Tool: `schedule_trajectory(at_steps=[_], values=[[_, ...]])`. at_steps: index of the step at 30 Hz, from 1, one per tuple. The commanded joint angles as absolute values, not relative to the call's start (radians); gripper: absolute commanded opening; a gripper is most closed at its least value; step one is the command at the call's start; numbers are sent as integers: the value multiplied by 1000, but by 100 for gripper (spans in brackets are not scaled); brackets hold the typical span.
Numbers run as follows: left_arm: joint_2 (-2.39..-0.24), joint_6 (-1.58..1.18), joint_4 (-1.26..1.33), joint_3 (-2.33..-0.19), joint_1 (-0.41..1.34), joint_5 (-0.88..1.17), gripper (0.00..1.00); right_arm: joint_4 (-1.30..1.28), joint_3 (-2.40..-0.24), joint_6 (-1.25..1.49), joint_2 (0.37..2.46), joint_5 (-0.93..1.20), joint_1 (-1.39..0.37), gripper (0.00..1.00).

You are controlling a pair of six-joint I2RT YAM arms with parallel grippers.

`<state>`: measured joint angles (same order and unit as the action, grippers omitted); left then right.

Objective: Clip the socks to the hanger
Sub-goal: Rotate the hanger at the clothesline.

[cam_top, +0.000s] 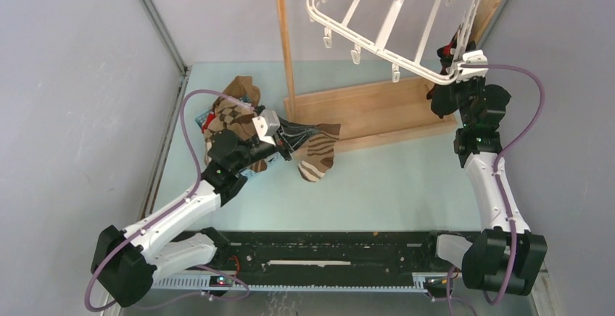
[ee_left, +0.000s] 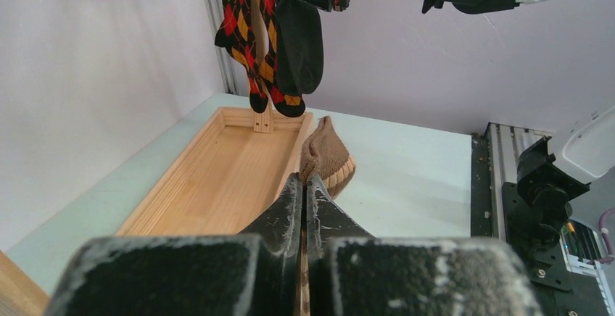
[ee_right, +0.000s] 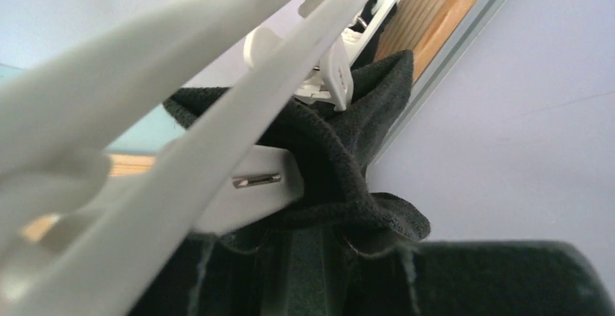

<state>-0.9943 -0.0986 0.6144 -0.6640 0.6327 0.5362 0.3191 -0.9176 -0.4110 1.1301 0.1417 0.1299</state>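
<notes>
The left tool (cam_top: pixel 286 140) is found fully closed on the cuff of a brown striped sock (cam_top: pixel 317 158), which hangs below and ahead of its tips, high over the bench. The right tool (cam_top: pixel 455 69) is seen partly closed, apparently on a bunched black sock (ee_right: pixel 348 142) held up against a clip (ee_right: pixel 250 185) at the hanger (cam_top: pixel 394 13) corner directly above it.

Risks noted:
- The black sock's fold is thick. If the right tool is released before the clip has bitten, the sock may be dropped.
- The hanger hangs free from its hook, so it may be swung or tilted by any push from below.
- A red argyle sock (ee_left: pixel 250 33), already hung beside the right tool, may be knocked loose.
- The striped sock is held by a thin edge only, so slippage is judged possible.
</notes>
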Motion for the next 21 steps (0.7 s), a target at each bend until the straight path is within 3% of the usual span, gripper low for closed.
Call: schedule_trajectory(at_steps=[1, 13, 21], values=[[-1025, -112, 656, -751, 643, 530, 0, 404, -984, -377, 1165, 176, 147, 26], [-1185, -77, 664, -896, 701, 528, 0, 337, -1107, -246, 1259, 252, 226, 27], [-1313, 127, 435, -1105, 704, 500, 0, 188, -1107, -201, 1183, 395, 270, 38]])
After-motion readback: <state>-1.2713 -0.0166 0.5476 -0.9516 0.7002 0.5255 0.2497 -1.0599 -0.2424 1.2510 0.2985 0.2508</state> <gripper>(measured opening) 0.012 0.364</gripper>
